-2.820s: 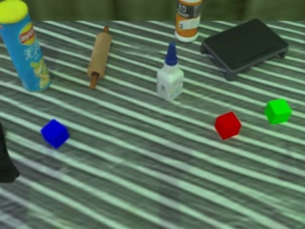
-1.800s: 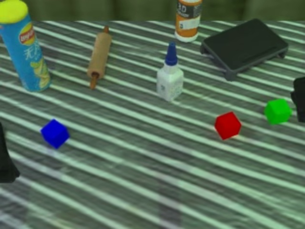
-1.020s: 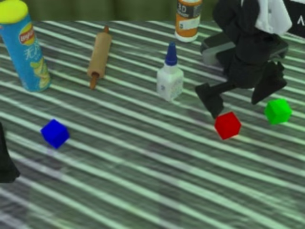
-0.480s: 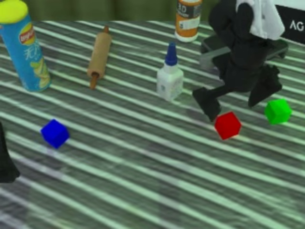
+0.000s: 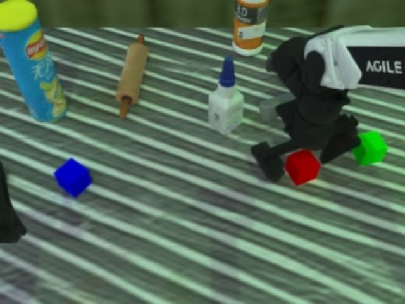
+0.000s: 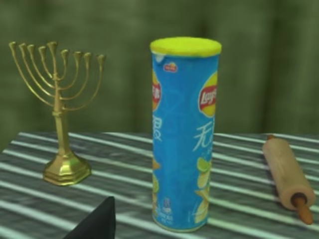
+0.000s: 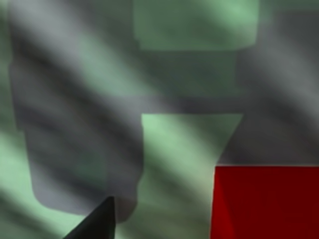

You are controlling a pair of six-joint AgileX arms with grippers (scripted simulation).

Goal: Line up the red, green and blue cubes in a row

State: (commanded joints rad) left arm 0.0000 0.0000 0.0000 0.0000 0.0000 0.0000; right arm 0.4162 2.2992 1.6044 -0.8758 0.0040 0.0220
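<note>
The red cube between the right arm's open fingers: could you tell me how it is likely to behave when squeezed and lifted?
The red cube looks solid with flat faces, so it should probably stay stiff and sit still rather than roll. It is small, so likely light. The right tool straddles it with its fingers wide; an off-centre squeeze might twist it.

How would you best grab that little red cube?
Probably from straight above, with one finger on each of two opposite flat sides of the red cube. It sits flat on the table with bare cloth around it, and the right gripper already hangs over it, open, one finger on either side.
</note>
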